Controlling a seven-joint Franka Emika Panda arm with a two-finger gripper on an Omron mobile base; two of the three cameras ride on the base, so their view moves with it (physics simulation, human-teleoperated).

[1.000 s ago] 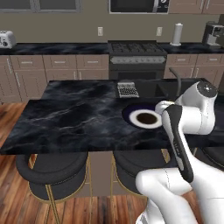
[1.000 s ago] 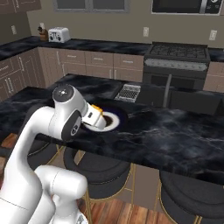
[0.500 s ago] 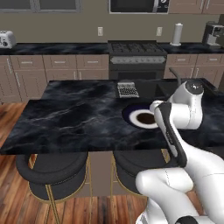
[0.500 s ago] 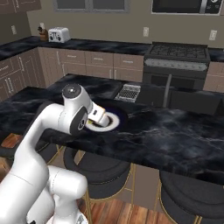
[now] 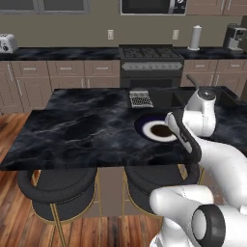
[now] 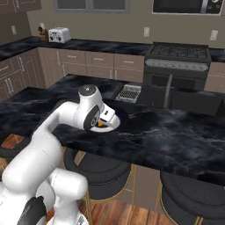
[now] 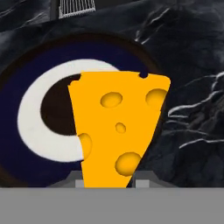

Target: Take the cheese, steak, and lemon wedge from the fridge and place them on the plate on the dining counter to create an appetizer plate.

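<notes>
Hand view: our pincer, clamped on the cheese, has swung over the plate; release comes next.

Small metal wire rack on the black marble surface, dark stove against the back wall, white toaster on the back surface, paper towel roll, coffee machine, microwave overhead, wooden floor.

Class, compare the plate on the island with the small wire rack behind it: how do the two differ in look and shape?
The plate is round, the wire rack rectangular. The plate is solid, navy-rimmed with a white ring; the rack is a pale open metal grid. The plate sits nearer the stools, the rack farther back. Only the plate rests on the dining counter.
</notes>
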